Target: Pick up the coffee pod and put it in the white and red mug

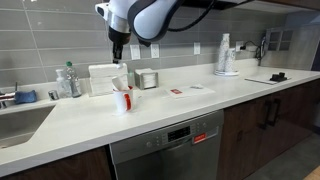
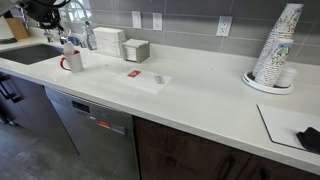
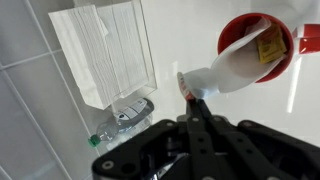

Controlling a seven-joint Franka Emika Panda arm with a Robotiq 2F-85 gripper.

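Observation:
The white and red mug (image 3: 240,62) stands on the white counter; the wrist view looks down into its red inside. A small yellow-tan thing (image 3: 268,45) lies inside it; I cannot tell if it is the coffee pod. The mug also shows in both exterior views (image 1: 123,99) (image 2: 72,61). My gripper (image 3: 189,98) is shut, its fingertips pressed together with a thin white thing between them. In an exterior view my gripper (image 1: 119,54) hangs well above the mug, slightly towards the wall.
A napkin dispenser (image 1: 103,78) (image 3: 105,50) and a clear bottle (image 1: 68,80) stand by the wall behind the mug. A metal canister (image 1: 148,79) sits beside them. A white sheet with a small red label lies mid-counter. A sink (image 1: 15,118) is at one end, stacked cups (image 2: 276,50) at the other.

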